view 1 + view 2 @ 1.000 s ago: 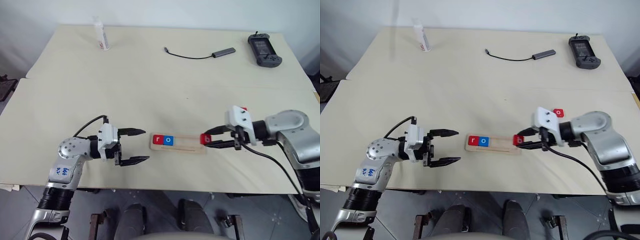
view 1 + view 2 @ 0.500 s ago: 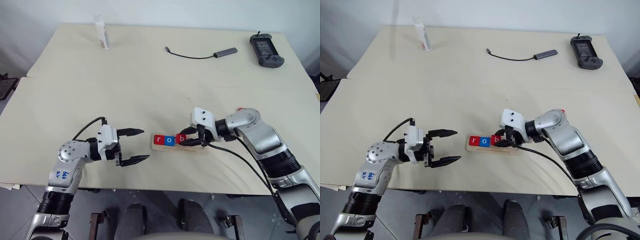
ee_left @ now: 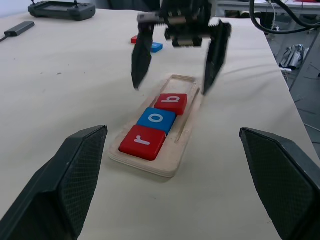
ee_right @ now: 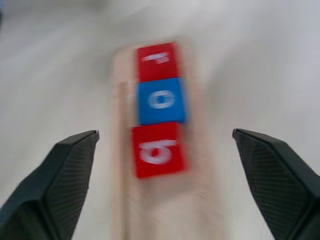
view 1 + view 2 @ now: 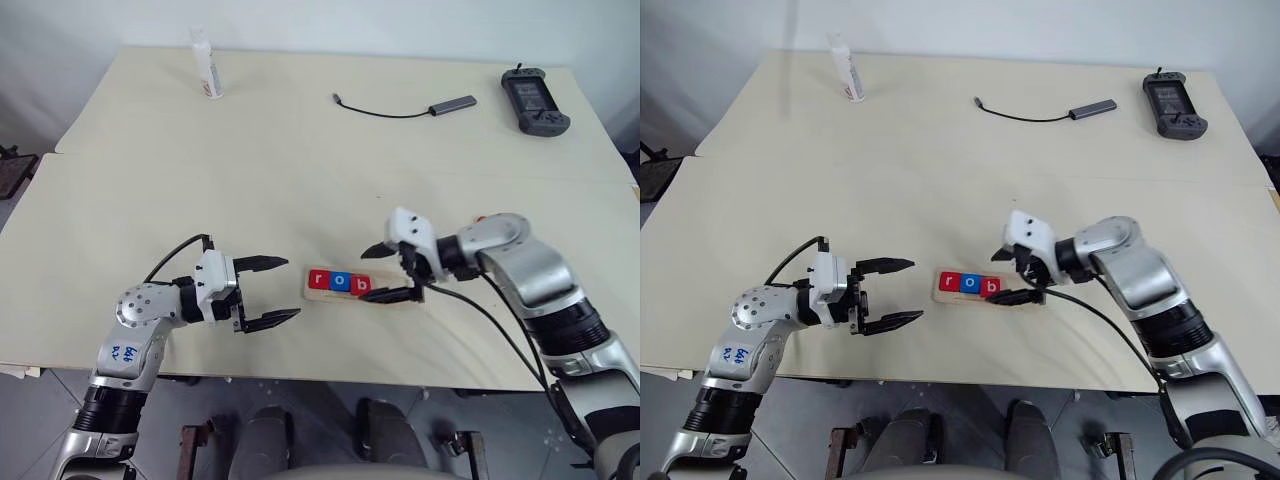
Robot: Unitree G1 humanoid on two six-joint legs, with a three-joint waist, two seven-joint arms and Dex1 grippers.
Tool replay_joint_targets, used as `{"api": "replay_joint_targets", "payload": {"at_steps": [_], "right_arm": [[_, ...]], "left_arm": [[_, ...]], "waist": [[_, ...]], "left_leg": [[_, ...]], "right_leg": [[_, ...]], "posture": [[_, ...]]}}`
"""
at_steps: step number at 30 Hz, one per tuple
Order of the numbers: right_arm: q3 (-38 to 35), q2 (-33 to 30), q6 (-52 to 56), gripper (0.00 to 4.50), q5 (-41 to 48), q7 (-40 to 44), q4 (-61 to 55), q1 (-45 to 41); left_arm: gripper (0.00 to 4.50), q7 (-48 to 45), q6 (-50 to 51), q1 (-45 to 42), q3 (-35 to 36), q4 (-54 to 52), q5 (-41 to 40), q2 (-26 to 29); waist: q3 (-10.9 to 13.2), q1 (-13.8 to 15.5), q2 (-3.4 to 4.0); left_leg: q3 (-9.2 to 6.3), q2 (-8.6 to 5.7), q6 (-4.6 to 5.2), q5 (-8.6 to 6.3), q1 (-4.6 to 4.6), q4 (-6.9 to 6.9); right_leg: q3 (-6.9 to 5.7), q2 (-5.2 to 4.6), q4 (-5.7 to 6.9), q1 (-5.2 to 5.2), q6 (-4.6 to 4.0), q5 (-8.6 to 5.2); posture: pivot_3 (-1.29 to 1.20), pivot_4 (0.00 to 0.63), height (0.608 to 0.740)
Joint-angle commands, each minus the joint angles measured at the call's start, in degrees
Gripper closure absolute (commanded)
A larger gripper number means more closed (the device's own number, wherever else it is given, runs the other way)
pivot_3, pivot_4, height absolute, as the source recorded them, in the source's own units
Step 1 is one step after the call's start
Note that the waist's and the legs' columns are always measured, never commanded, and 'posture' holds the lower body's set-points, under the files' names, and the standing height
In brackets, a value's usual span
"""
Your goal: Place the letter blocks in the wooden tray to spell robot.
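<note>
A pale table (image 5: 300, 150) is seen from above, with a narrow wooden tray (image 5: 398, 292) lying near its front edge. Three blocks are seated side by side at the tray's left end — a red r (image 5: 319, 279), a blue o (image 5: 340, 282) and a red b (image 5: 361, 285); the right part of the recess is bare.

The right gripper (image 5: 388, 273) is held over the b block with its two black fingers spread wide, one on either side of the tray, and nothing is gripped. The left gripper (image 5: 268, 292) is poised just left of the tray, level, also wide open and empty.

Two more blocks, one red (image 3: 134, 39) and one blue (image 3: 156, 47), can be made out on the table beyond the tray, in the left wrist view.

The blocks appear small, light and rigid — probably smooth-faced, so liable to slip or tip. A pinch across two opposite side edges is judged best, with the lettered face left upward.
</note>
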Motion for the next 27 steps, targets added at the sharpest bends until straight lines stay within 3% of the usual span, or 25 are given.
{"api": "replay_joint_targets", "payload": {"at_steps": [1, 2, 5, 16, 27], "right_arm": [[-5.3, -3.2, -0.6, 0.02, 2.4, -0.7, -4.7, 4.5], [-6.0, -3.6, -1.3, 0.02, 2.7, -0.9, -5.6, 5.7], [-8.0, -3.9, 0.1, 0.69, 5.2, -1.3, -9.9, 9.5], [0.0, 0.2, 3.2, 4.46, 3.9, -6.9, -14.3, 11.3], [2.2, 2.2, 3.5, 4.46, 2.0, -10.7, -11.0, 8.3]], "left_arm": [[0.00, -0.3, -1.4, -0.9, 0.1, 0.1, -0.1, -0.4], [0.00, -0.3, -1.4, -1.0, 0.1, 0.3, -0.1, -0.5], [0.00, -0.8, -1.6, -1.5, -0.2, 1.0, -0.1, -0.6], [0.00, -1.9, -1.6, -2.7, -0.7, 2.1, 0.3, -0.7], [0.00, -0.8, -1.4, -2.0, -0.5, 1.3, 0.6, -1.0]], "waist": [[0.0, 0.1, 0.00], [0.0, 0.0, 0.00], [0.0, -0.3, 0.00], [0.0, -0.2, 0.01], [0.0, -0.1, 0.01]], "left_leg": [[-0.01, 0.00, 0.00, 0.00, -0.01, -0.03], [-0.01, 0.00, 0.00, 0.00, -0.01, -0.05], [0.01, 0.01, 0.00, 0.00, 0.00, -0.08], [0.04, 0.04, 0.00, 0.00, 0.03, -0.02], [0.03, 0.04, 0.00, 0.00, 0.02, -0.02]], "right_leg": [[-0.02, 0.00, -0.05, 0.01, 0.00, 0.00], [-0.03, 0.00, -0.07, 0.02, 0.00, 0.00], [-0.03, 0.02, -0.10, 0.02, 0.00, 0.00], [-0.03, 0.03, -0.06, 0.02, -0.01, 0.01], [-0.03, 0.03, -0.07, 0.02, -0.01, 0.01]], "posture": [[0.00, 0.150, 0.740], [0.00, 0.150, 0.740], [0.00, 0.150, 0.740], [0.00, 0.150, 0.740], [0.00, 0.150, 0.740]]}}
